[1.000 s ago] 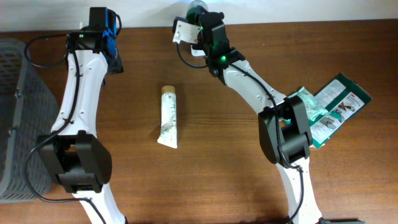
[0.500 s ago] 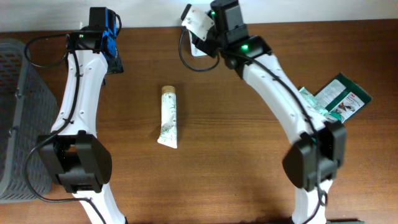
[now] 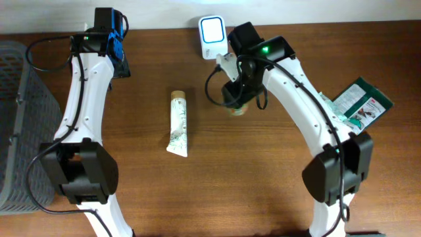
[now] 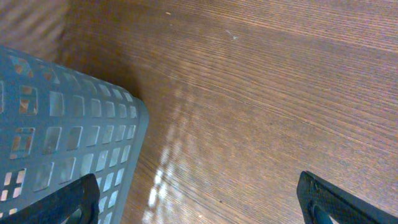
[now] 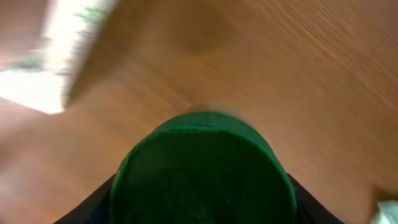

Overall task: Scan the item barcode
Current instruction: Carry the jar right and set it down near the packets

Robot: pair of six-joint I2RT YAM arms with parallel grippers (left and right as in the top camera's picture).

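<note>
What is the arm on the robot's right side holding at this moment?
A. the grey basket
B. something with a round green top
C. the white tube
B: in its wrist view the right gripper is closed around a green-topped item, while the white tube lies free on the table.

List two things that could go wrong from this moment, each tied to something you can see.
The right end effector grips the green-topped item while its wrist view is motion-blurred; a fast swing may loosen it. No barcode shows, so it may not face the lit scanner. The cable loop beside it could snag.
</note>
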